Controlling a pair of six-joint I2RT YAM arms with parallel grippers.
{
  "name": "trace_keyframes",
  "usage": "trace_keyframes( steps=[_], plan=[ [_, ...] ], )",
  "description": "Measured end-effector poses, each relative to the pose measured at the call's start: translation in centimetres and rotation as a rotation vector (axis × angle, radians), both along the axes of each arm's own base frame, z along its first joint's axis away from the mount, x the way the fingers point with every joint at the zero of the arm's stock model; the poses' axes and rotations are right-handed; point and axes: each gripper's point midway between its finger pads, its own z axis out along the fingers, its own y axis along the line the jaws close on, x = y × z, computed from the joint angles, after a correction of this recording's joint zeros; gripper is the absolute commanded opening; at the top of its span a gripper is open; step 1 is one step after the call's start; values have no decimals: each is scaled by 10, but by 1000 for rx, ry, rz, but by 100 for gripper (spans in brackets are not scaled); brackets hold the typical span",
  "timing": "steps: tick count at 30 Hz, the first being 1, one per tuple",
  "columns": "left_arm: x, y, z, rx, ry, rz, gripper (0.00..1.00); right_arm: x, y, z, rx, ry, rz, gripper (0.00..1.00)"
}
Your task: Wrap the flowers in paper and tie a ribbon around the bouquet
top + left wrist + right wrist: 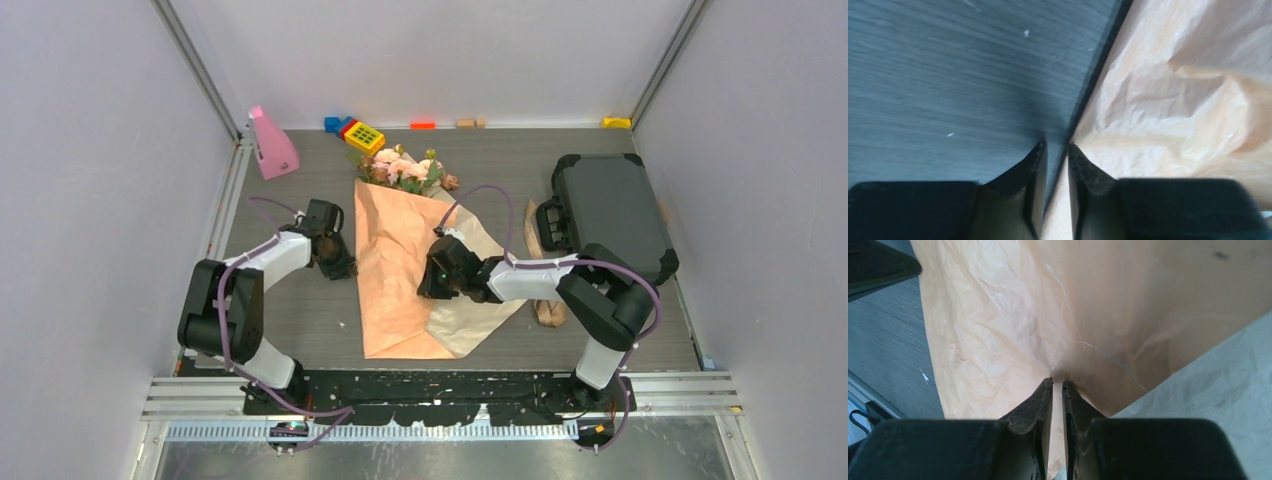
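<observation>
On the paper (998, 315), right pincer (1057, 382) closed, holding nothing

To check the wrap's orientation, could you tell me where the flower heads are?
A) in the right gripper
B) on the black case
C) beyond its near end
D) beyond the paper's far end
D: the flowers stick out past the far end of the paper.
</observation>
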Motion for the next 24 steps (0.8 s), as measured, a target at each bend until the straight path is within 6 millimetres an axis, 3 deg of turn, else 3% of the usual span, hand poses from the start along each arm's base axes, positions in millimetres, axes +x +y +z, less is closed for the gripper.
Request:
trace_keyframes(
  steps=[3, 6, 8, 14, 18, 20, 24],
  plan=[
    [-11, 8, 8, 38, -1, 4, 49, 0, 0, 0, 2, 6, -3, 20],
    [-17, 7, 25, 60, -41, -8, 50, 0, -1, 0, -1, 7, -6, 23],
    [-21, -4, 40, 54, -85, -46, 49, 0, -2, 1, -8, 8, -9, 26],
    [-41, -67, 65, -16, -167, -272, 23, 0, -17, 3, -47, 19, -27, 29],
    [-57, -100, 56, -63, -139, -380, 16, 2, -38, 7, -71, 23, -61, 34],
    [-66, -114, 42, -71, -103, -429, 15, 3, -50, 15, -69, 14, -81, 39],
    [-82, -130, 20, -69, -43, -493, 15, 7, -71, 39, -37, -37, -136, 57]
  ],
)
